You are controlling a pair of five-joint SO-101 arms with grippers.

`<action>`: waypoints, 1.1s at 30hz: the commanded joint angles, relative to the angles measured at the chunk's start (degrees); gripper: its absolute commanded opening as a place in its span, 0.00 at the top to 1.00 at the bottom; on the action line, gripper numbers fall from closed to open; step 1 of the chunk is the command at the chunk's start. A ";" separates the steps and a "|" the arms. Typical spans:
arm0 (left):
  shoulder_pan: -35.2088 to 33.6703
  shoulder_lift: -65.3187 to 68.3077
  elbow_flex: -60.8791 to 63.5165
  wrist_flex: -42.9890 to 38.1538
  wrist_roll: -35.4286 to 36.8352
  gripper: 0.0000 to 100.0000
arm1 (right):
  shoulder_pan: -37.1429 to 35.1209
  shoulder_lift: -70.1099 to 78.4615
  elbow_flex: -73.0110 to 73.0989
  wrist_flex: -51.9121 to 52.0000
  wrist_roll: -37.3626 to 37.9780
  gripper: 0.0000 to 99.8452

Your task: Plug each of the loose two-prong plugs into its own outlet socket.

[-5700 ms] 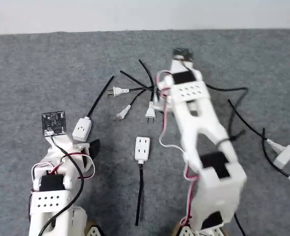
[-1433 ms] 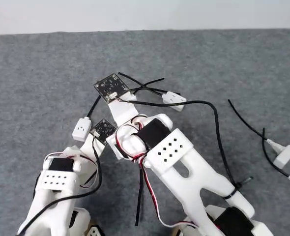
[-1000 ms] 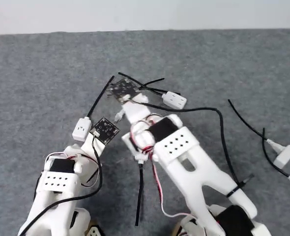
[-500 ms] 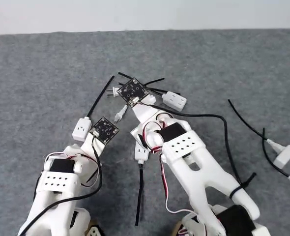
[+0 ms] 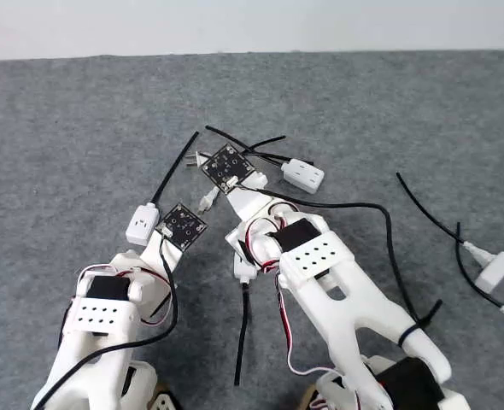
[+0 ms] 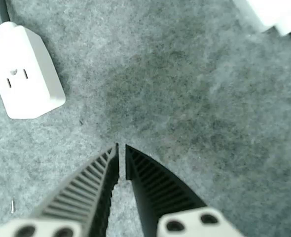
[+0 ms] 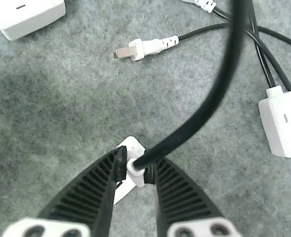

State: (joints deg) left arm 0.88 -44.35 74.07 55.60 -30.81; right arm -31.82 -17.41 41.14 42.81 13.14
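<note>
My right fingers (image 7: 93, 190) are clenched on a white two-prong plug (image 7: 133, 167), pinching it at the collar where its thick black cord (image 7: 219, 84) leaves it. The plug's lower end meets a white plastic outlet strip (image 7: 125, 187) lying on the grey carpeted table (image 7: 47, 113), directly under my right gripper (image 7: 135, 155). I cannot tell whether the prongs have entered a socket.

Beyond those fingertips, well apart from them, a loose white plug with flat bare prongs (image 7: 145, 48) lies on the carpet. Seen from above, it lies between my two arms. A white slotted outlet block (image 5: 303, 173) sits just beyond my right wrist's camera board (image 5: 226, 166), with thin black cords crossing beside it.

My left fingers (image 6: 86, 192) are drawn together with only a thin slit between them, and they grasp nothing. My left gripper (image 6: 121, 147) hangs over bare carpet. Near its tips, but not touching them, lies a boxy white single outlet (image 6: 24, 81) with its socket face up. Its black cord runs away across the table.

Far off at the table's right edge lies a cluster of white plugs on black cords (image 5: 495, 272), well apart from both my arms.
</note>
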 commanded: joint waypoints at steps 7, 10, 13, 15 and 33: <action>-0.26 -1.05 -0.57 -1.23 0.44 0.99 | -0.66 -1.27 -0.53 -1.36 0.26 0.99; -0.26 -1.05 -0.57 -1.23 0.44 0.99 | -0.66 -1.36 -0.53 -2.42 0.18 0.99; -0.26 -1.05 -0.57 -1.23 0.44 0.99 | -0.66 -1.36 -0.53 -2.42 0.18 0.99; -0.26 -1.05 -0.57 -1.23 0.44 0.99 | -0.66 -1.36 -0.53 -2.42 0.09 0.99; -0.26 -1.05 -0.57 -1.23 0.44 0.99 | -1.01 -6.02 -1.05 -1.98 -1.49 0.99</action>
State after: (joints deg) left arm 0.88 -44.35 74.07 55.60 -30.81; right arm -31.91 -20.84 41.23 41.58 13.14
